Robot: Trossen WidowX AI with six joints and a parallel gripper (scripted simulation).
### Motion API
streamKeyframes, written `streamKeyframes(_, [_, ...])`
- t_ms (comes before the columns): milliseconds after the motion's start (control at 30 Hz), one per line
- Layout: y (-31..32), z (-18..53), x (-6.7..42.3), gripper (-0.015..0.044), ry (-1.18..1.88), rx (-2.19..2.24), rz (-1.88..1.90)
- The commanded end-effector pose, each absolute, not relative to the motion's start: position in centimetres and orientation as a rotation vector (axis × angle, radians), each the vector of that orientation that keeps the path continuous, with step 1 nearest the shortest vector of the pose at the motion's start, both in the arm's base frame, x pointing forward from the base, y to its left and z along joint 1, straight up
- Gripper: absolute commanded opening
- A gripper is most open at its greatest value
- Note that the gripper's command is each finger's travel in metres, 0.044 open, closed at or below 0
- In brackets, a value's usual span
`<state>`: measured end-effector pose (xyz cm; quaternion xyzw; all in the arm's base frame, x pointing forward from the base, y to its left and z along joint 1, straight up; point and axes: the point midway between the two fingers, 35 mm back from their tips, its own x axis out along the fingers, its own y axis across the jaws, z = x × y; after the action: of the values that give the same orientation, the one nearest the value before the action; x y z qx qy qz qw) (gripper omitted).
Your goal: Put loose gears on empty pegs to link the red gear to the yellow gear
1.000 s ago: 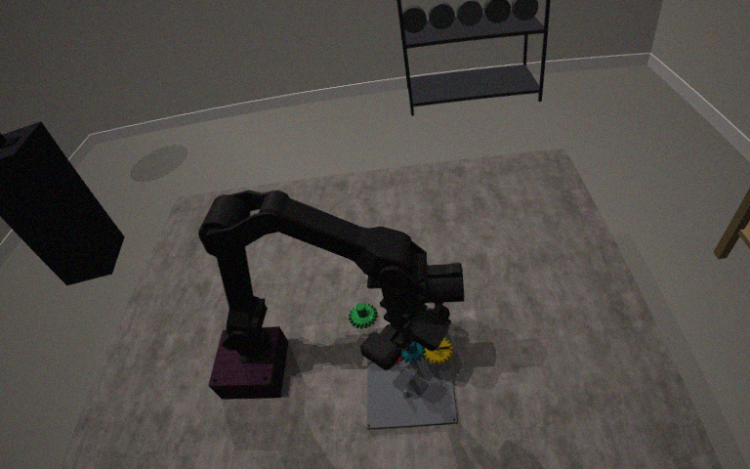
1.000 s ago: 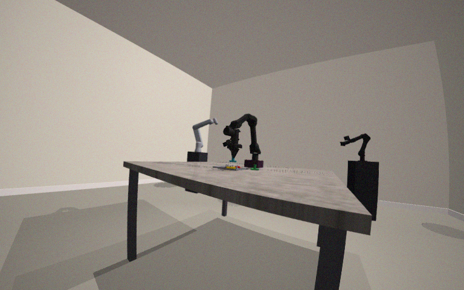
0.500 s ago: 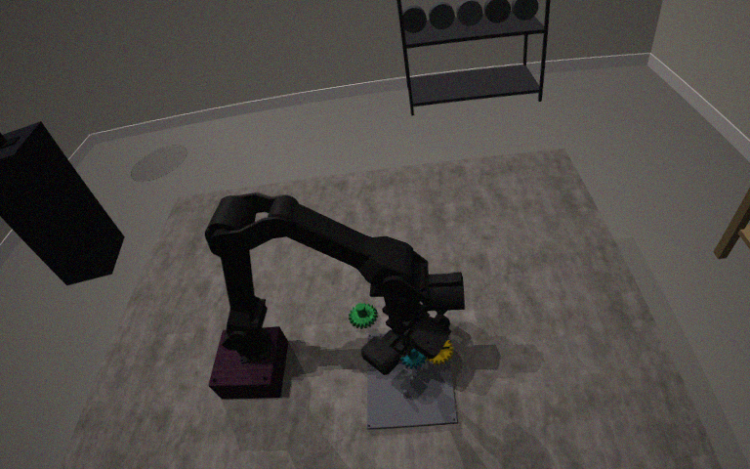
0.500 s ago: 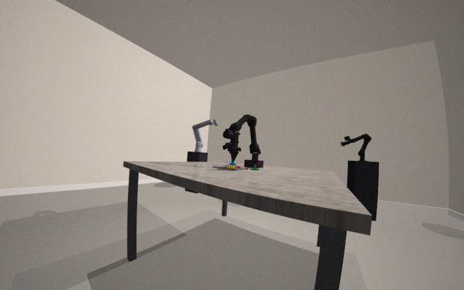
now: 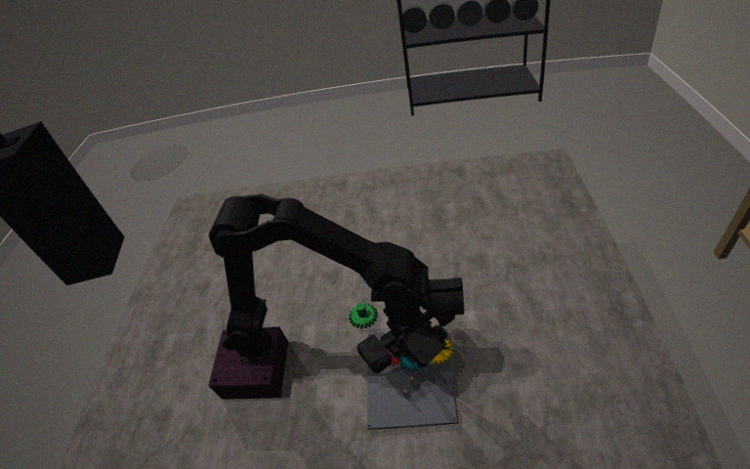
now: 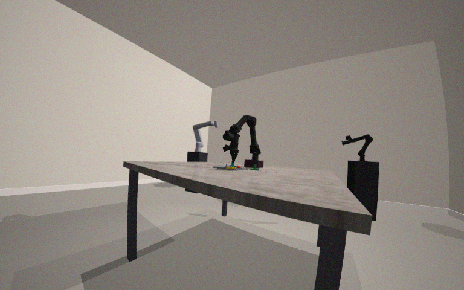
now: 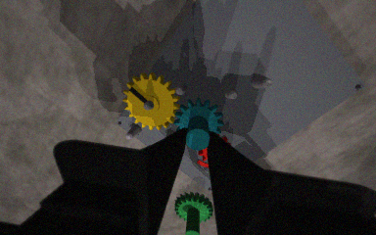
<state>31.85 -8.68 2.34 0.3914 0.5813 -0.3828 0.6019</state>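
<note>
My gripper (image 7: 197,134) (image 6: 233,162) is shut on the handle of a teal gear (image 7: 198,116) (image 5: 408,362). The teal gear is over the grey board (image 5: 411,411) (image 7: 304,83), between the yellow and red gears; whether it sits flat on a peg cannot be told. The yellow gear (image 7: 159,114) (image 5: 442,353) with a black stripe lies on the board beside the teal gear's teeth. The red gear (image 5: 394,360) is mostly hidden by the gripper, and red parts show beneath the teal gear in the wrist view. A green gear (image 5: 362,316) (image 6: 254,167) (image 7: 194,208) lies flat on the table off the board.
Bare pegs show on the board in the wrist view, including one peg (image 7: 231,94) and another peg (image 7: 260,81). A further peg (image 7: 133,131) is near the yellow gear. The arm's purple base block (image 5: 248,370) is left of the board.
</note>
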Motion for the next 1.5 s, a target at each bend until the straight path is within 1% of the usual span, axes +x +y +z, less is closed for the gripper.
streamKeyframes(0, [-8.65,2.23,31.90,0.0000,1.357,0.889,-0.864])
streamKeyframes(600, [-8.68,1.88,31.81,0.0000,1.449,0.632,-0.616])
streamKeyframes(900, [-8.60,1.71,31.91,0.0000,1.427,0.703,-0.685])
streamKeyframes(1233, [-8.59,1.62,31.81,0.0000,1.362,0.878,-0.854])
streamKeyframes(1400, [-8.63,1.81,31.85,0.0131,1.377,0.840,-0.817])
streamKeyframes(1467, [-8.67,1.95,31.87,0.0140,1.389,0.811,-0.789])
